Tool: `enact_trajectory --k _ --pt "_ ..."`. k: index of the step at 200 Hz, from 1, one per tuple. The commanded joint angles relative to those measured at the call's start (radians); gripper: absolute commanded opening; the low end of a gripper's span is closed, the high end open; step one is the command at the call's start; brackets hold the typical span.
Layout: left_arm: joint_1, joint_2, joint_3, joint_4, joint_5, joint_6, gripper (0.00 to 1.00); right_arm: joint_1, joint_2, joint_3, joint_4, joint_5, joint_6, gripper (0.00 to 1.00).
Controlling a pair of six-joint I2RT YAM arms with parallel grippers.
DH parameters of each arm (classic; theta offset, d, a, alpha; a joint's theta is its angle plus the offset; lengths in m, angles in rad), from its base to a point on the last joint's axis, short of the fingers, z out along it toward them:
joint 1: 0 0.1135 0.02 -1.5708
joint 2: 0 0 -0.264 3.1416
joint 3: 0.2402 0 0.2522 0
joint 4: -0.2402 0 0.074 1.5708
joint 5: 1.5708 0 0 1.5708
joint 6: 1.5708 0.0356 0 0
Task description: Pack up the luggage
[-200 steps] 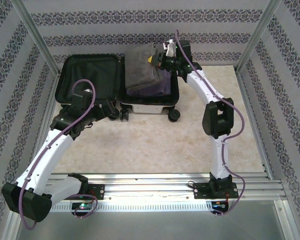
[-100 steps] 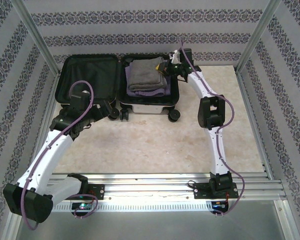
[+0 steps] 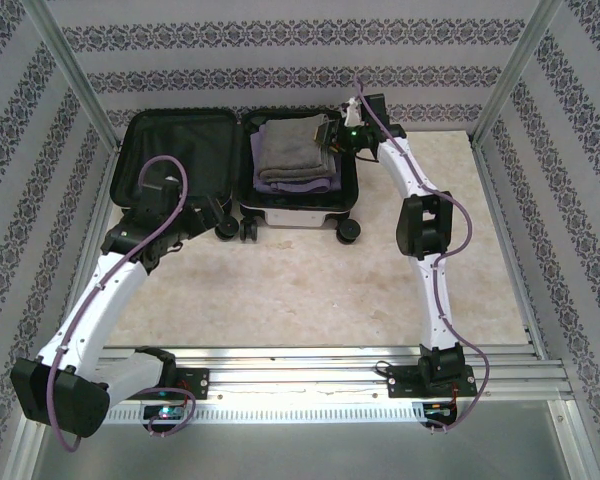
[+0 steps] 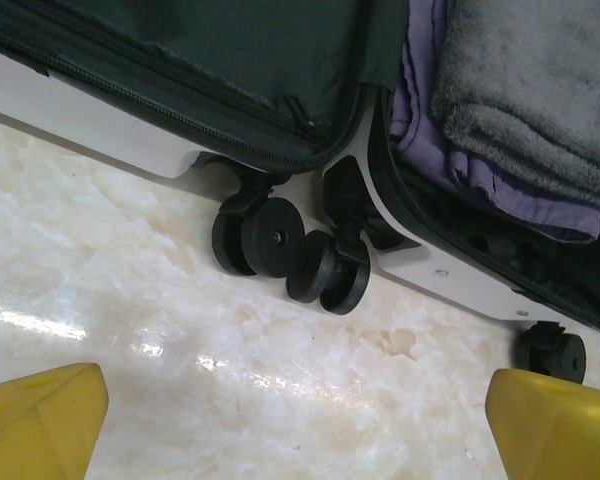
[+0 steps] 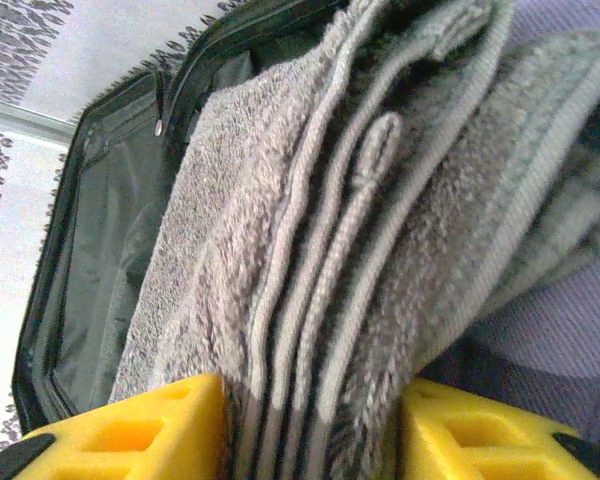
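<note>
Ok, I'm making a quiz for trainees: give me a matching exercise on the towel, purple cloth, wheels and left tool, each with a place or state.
1 towel
2 purple cloth
3 wheels
4 left tool

a on the table
b top of the stack
c open
d under the towel

Pairs: 1-b, 2-d, 3-a, 4-c

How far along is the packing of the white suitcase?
Done: a folded purple garment and a grey towel lie stacked in the right half of the open white hard-shell suitcase. In hand: the right gripper straddles the towel's edge; grip unclear. Remaining: the black-lined left half looks empty and the suitcase is unclosed; the open left gripper hovers by its black caster wheels.
</note>
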Motion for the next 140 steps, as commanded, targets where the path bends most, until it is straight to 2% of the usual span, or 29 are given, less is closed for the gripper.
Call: enact_trajectory --k 1,32,55,79,95,119,140 --pt "0.027 0.021 0.061 0.005 0.009 0.048 0.97 -0.013 -0.134 -0.051 0.012 0.019 -0.052 0.49" --pt "0.032 0.052 0.111 0.003 0.021 0.081 0.97 -0.021 -0.233 -0.162 0.063 0.031 -0.062 0.53" --pt "0.046 0.085 0.155 -0.017 -0.019 0.108 0.97 -0.022 -0.293 -0.223 0.076 0.038 -0.077 0.54" --pt "0.097 0.147 0.223 -0.05 -0.068 0.134 0.97 -0.021 -0.354 -0.294 0.093 0.052 -0.09 0.55" --pt "0.139 0.189 0.247 -0.012 -0.037 0.171 0.96 -0.024 -0.408 -0.363 0.105 0.067 -0.108 0.55" --pt "0.196 0.245 0.26 0.088 0.006 0.193 0.95 -0.031 -0.533 -0.562 0.18 0.097 -0.118 0.56" --pt "0.252 0.313 0.317 0.086 -0.032 0.227 0.95 -0.037 -0.63 -0.729 0.243 0.094 -0.111 0.58"
